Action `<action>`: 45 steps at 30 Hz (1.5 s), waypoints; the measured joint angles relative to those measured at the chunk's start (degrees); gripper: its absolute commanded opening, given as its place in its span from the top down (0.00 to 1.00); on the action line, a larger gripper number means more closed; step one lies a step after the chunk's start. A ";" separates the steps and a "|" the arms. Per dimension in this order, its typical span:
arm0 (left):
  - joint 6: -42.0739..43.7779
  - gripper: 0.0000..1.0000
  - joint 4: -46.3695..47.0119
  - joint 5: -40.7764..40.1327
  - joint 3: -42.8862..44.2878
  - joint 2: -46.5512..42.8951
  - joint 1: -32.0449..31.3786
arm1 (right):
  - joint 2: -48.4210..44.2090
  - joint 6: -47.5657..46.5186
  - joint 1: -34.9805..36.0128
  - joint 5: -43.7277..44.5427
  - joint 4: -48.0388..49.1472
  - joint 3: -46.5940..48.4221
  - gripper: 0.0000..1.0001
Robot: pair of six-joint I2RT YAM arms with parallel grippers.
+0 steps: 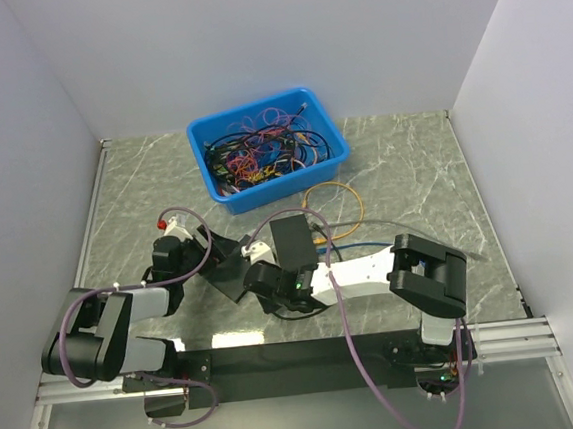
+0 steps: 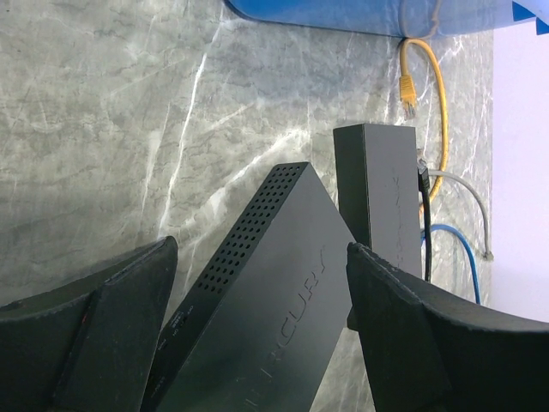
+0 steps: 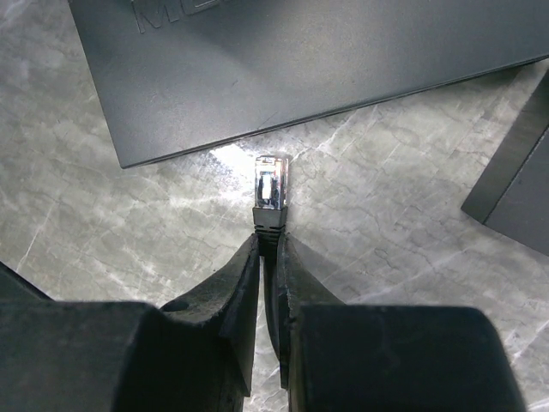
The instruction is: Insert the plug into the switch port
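Step in hand: bringing the plug up to the port, not yet inserted. Right gripper (image 3: 268, 245) has its fingers pinched tight on the black boot of the plug (image 3: 271, 184). The clear connector sticks out past the fingertips, level and pointing at the near edge of the black network switch (image 3: 300, 60). Plug tip is near that edge but apart from it, hanging over the marble surface (image 3: 386, 215). I can't see a port from the right wrist view; only the lid with raised lettering and a plain edge face me. Left gripper (image 2: 262, 249) has its fingers spread wide, one on each side of that same switch. I see no clear clamp on the housing, and whether either pad touches it I can't tell. A second switch (image 2: 377, 197) lies just beyond, with black, grey and blue leads lying at its far side. A loose yellow patch cable (image 2: 439, 94) lies past that, near the blue bin (image 1: 205, 146) of tangled cables. As I read it, the next move calls for finding the port face first, since the plug may be aimed at a blank side. I'd then want the left fingers closed to brace the switch, the plug's latch tab oriented to match the socket, and a slow straight push. Main risk, I'd guess: the unbraced switch sliding away.
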 measured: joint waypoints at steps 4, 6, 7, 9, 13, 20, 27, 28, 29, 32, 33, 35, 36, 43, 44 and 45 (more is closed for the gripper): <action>0.00 0.14 0.59 0.02 -0.02 0.37 0.00 | 0.00 0.00 0.15 0.63 -0.85 0.33 1.00; 0.00 0.14 0.61 0.02 -0.02 0.37 0.00 | 0.00 -0.04 0.17 0.79 -1.33 0.52 1.00; 0.00 0.14 0.61 0.02 -0.02 0.39 0.00 | 0.00 -0.07 0.17 0.87 -1.68 0.68 1.00; 0.00 0.14 0.68 0.04 -0.02 0.46 0.00 | 0.00 -0.20 0.17 1.16 -2.27 0.90 1.00; 0.00 0.15 1.29 0.15 -0.02 0.94 0.00 | 0.00 -0.50 0.17 1.44 -2.93 1.22 1.00; -0.02 0.15 2.19 0.37 -0.02 1.49 0.00 | 0.00 -1.14 0.17 1.36 -3.23 2.40 1.00; 0.00 0.15 2.32 0.37 -0.11 1.49 0.00 | 0.02 -1.57 0.17 0.94 -3.37 3.82 1.00; -0.02 0.15 2.34 0.39 -0.13 1.49 0.00 | 0.04 -1.70 0.17 0.87 -3.37 4.00 1.00; 0.00 0.15 2.34 0.39 -0.13 1.49 0.00 | 0.07 -1.75 0.20 0.74 -3.34 4.13 1.00; -0.02 0.15 2.34 0.39 -0.13 1.49 0.00 | 0.55 -1.97 0.17 0.68 -3.30 4.55 1.00; -0.02 0.15 2.36 0.39 -0.13 1.51 0.00 | 0.83 -2.03 0.17 0.66 -3.34 4.76 1.00; -0.02 0.15 2.36 0.39 -0.13 1.49 0.00 | 1.49 -2.19 0.17 0.61 -3.30 5.03 1.00; 0.00 0.15 2.36 0.39 -0.13 1.49 -0.02 | 1.84 -2.21 0.17 0.55 -3.32 5.14 1.00; 0.00 0.15 2.36 0.39 -0.13 1.51 -0.11 | 2.67 -2.34 0.17 0.87 -3.26 5.18 1.00; 0.00 0.15 2.36 0.42 -0.13 1.51 -0.11 | 2.67 -2.34 0.15 0.94 -3.28 5.18 1.00; 0.00 0.15 2.38 0.42 -0.13 1.53 -0.11 | 2.67 -2.34 0.07 0.98 -3.28 5.18 1.00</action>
